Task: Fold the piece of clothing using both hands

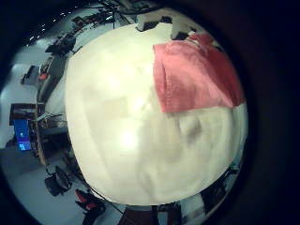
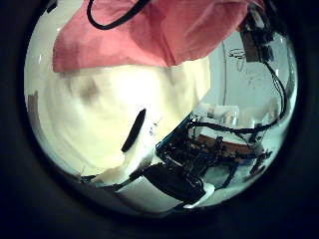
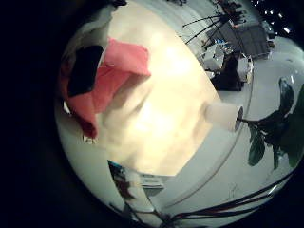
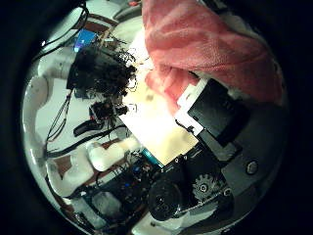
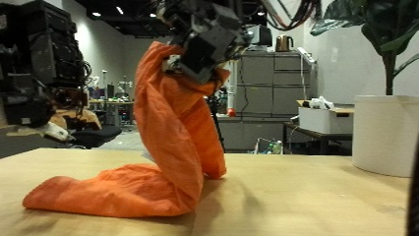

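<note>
The outside view shows an orange-pink garment (image 5: 177, 147) hoisted high off the pale wooden counter (image 5: 315, 202), a long rumpled column of soft cloth hanging from a hand (image 5: 204, 39) of black and white parts whose fingers are clamped into its upper end. I can't say from here whether that hand is left or right, and the second hand is hard to pick out behind the cloth, so I cannot tell how its fingers stand. The lower end of the garment lies slumped on the counter in a thick curled roll, trailing off to the left of the hand. The fabric looks fleecy and limp, a towel-like knit that bunches rather than lying flat; in the left little finger side palm view its edge (image 1: 192, 75) is spread on the counter as a flatter sheet. My worry is that, held from a bunched top, the cloth will come down twisted and fold into a lump instead of a neat half. A loose pinch could also let it slip free, and the trailing end could drag and crumple more.
</note>
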